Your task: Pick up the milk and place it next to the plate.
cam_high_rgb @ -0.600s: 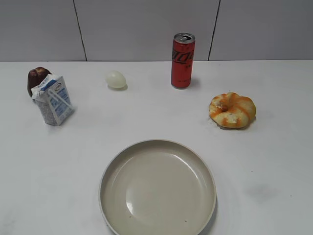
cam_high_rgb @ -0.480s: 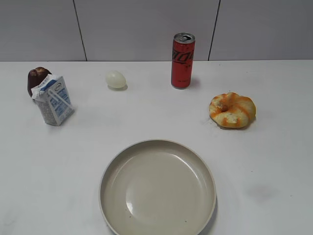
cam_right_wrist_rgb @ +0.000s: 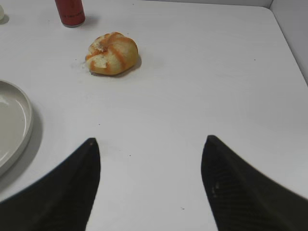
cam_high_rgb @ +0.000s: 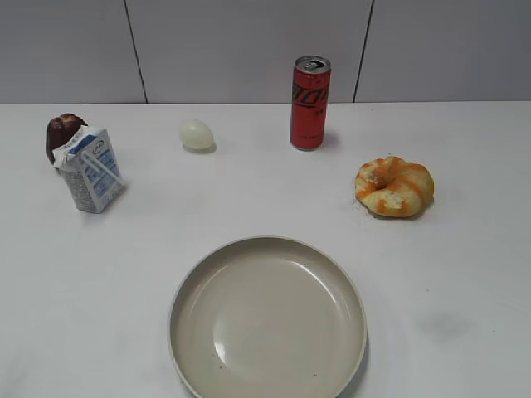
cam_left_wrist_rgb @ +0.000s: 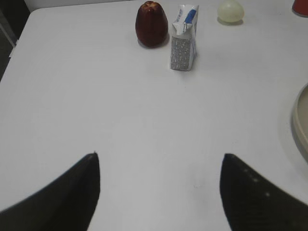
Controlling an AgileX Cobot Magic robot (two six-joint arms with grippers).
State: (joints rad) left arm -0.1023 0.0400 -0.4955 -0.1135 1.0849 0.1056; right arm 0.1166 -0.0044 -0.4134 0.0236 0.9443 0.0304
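Reaching for the milk [cam_left_wrist_rgb: 183, 42] suits the left gripper [cam_left_wrist_rgb: 159, 185], fingers apart and empty; keep clear of the brown fruit [cam_left_wrist_rgb: 151, 24] just beside it

This looks like a lab test bench, not a home. A bare white surface [cam_high_rgb: 465, 249] meets a plain grey panelled wall [cam_high_rgb: 249, 50], and the few food items, such as a tall red soda can [cam_high_rgb: 310, 103] and a pale egg-shaped object [cam_high_rgb: 197, 134], stand mostly spaced well apart.
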